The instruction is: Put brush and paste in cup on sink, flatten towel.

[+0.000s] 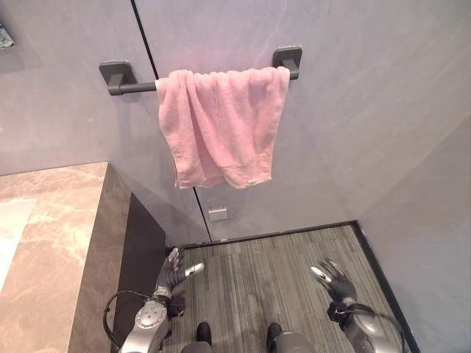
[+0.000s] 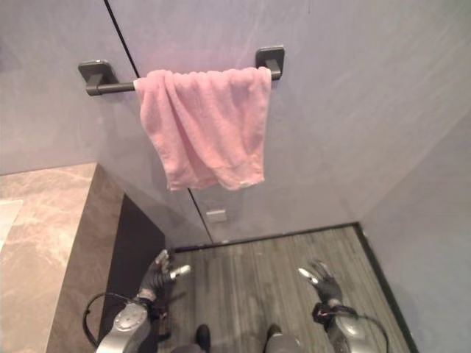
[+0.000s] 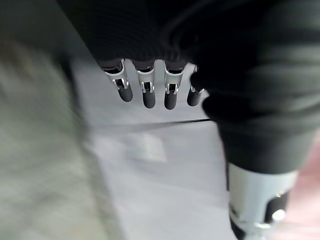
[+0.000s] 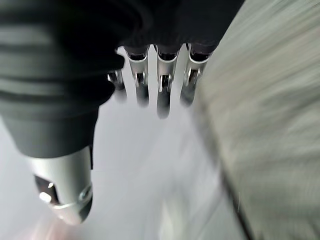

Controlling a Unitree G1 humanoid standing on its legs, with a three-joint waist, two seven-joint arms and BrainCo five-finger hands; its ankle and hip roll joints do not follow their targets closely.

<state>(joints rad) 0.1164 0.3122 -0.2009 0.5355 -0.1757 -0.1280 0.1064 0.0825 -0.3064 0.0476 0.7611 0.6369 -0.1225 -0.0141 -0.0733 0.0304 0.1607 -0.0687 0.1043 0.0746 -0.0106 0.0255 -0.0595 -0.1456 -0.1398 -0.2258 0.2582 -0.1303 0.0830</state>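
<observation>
On the grey wall, a pink terry towel (image 1: pixel 221 125) hangs bunched and creased over a dark metal towel bar (image 1: pixel 132 87), covering its right part. Below, above the grey plank floor (image 1: pixel 257 272), the left hand (image 1: pixel 171 272) and right hand (image 1: pixel 333 279) hang low, well apart, fingers straight and slightly spread, holding nothing. A beige marble counter (image 1: pixel 51 243) lies at left.

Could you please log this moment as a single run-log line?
towel: bunched on wall bar | left hand: open, low, empty | right hand: open, low, empty
</observation>
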